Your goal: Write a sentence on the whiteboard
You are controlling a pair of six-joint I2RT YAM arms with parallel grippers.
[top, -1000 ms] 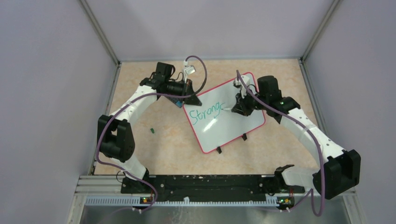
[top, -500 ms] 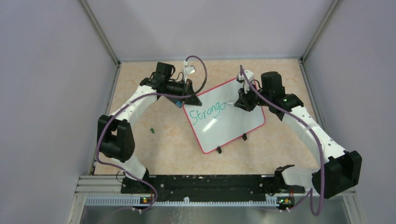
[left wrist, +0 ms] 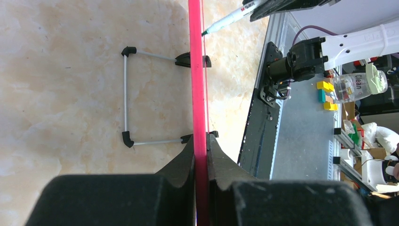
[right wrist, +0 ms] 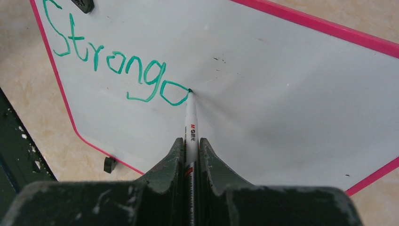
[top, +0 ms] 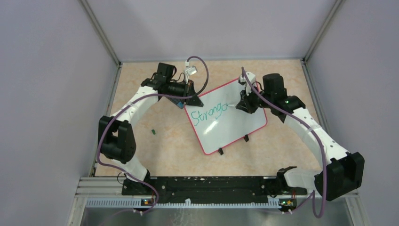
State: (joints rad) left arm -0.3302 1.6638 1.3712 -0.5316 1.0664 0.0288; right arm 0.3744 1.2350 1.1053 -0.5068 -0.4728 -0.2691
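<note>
You have two arms at work, with one board, one marker and one stray green piece on the table. Starting at the left, the small green piece [top: 153,131] lies alone on the tabletop, well apart from the board. Next comes your left gripper [top: 192,100], clenched on the far-left corner of the whiteboard [top: 235,127], its two fingers pinching the pink rim from either side. The whiteboard sits mid-table, a little to the right and turned at an angle. Two black feet [top: 220,151] show along its near edge, and the left wrist view shows one thin wire stand [left wrist: 126,92] behind it, resting on the table. One green word, "Strongo", seven letters, runs across the board's far-left part. The one marker [right wrist: 190,117] touches its tip to the board at the end of the last letter. Your right gripper [right wrist: 190,143] is clamped tight around the marker's barrel. The table [top: 160,155] is mottled beige, with one black rail [top: 207,184] along its near edge where both arm bases are bolted. Three plain pale grey walls close it in, with two metal posts at the far corners.
</note>
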